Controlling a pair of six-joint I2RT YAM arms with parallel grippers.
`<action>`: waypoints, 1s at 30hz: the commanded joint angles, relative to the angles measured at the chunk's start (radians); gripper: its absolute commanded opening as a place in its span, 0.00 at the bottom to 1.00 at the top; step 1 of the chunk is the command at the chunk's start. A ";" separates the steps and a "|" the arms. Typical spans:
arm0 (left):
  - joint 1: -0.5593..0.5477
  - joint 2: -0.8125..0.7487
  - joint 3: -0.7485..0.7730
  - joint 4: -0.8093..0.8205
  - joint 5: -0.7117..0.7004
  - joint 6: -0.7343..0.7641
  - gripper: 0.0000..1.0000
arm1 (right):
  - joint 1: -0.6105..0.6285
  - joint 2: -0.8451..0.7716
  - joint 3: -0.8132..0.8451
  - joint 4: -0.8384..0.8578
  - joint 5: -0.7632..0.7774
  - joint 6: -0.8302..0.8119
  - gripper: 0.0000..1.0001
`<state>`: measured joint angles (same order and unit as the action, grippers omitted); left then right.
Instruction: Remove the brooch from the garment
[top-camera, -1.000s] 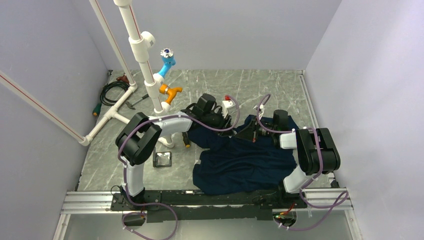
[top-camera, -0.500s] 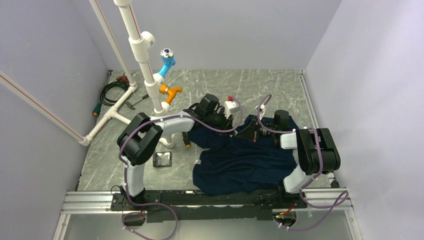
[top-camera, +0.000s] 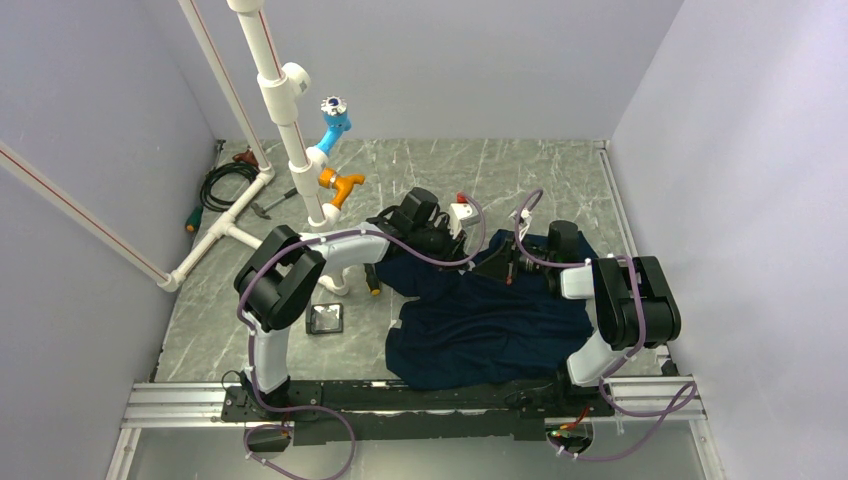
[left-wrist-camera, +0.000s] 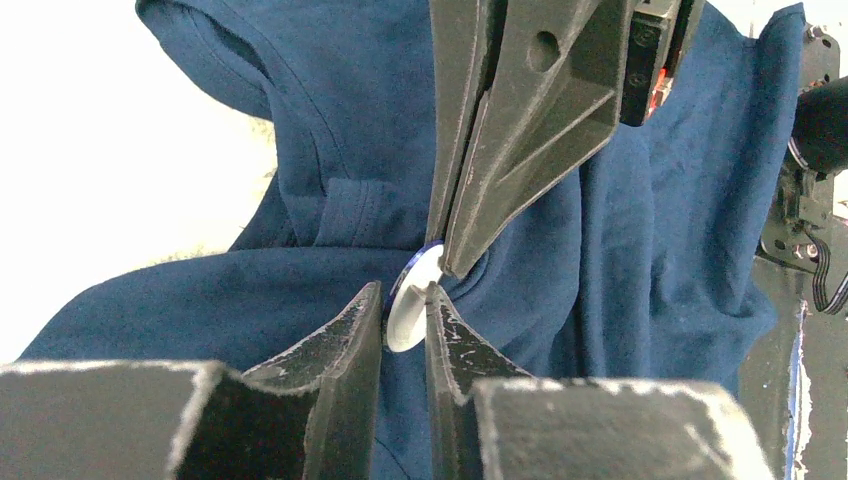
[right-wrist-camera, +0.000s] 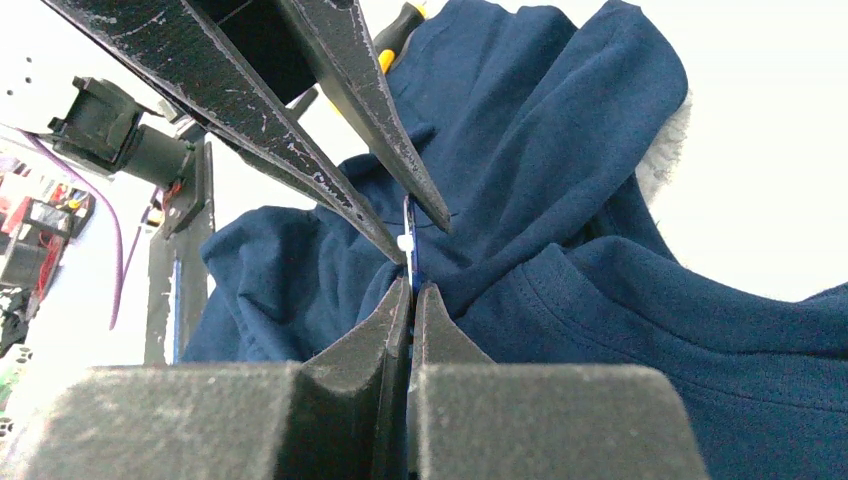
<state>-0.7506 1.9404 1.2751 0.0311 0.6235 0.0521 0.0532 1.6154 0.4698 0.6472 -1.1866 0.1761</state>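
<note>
Two arms meet over the shirt (top-camera: 480, 325), which sprawls from the middle of the desk (top-camera: 540, 170) toward its near right corner. Compared with a second ago, the left arm (top-camera: 335, 245) sits slightly farther right, while the right arm (top-camera: 620, 300) and the shirt look unchanged. At the shirt's far edge, the right gripper (right-wrist-camera: 410, 290) is pinched tight on the edge of the brooch (left-wrist-camera: 410, 305). The left gripper (left-wrist-camera: 404, 292) clamps the brooch between its fingers. The brooch stands on edge, a thin upright sliver with its flat faces toward the left fingers.
</note>
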 joint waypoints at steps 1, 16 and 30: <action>0.010 -0.010 0.021 -0.021 -0.029 0.042 0.23 | -0.002 -0.035 -0.005 0.072 -0.057 0.002 0.00; 0.015 -0.043 0.017 -0.055 -0.046 0.065 0.39 | -0.008 -0.039 -0.012 0.088 -0.036 0.014 0.00; 0.052 -0.088 -0.037 0.034 0.119 0.072 0.38 | -0.008 -0.042 -0.014 0.096 -0.037 0.010 0.00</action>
<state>-0.7021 1.9022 1.2480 0.0120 0.6624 0.0937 0.0490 1.6028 0.4625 0.6838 -1.1881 0.1940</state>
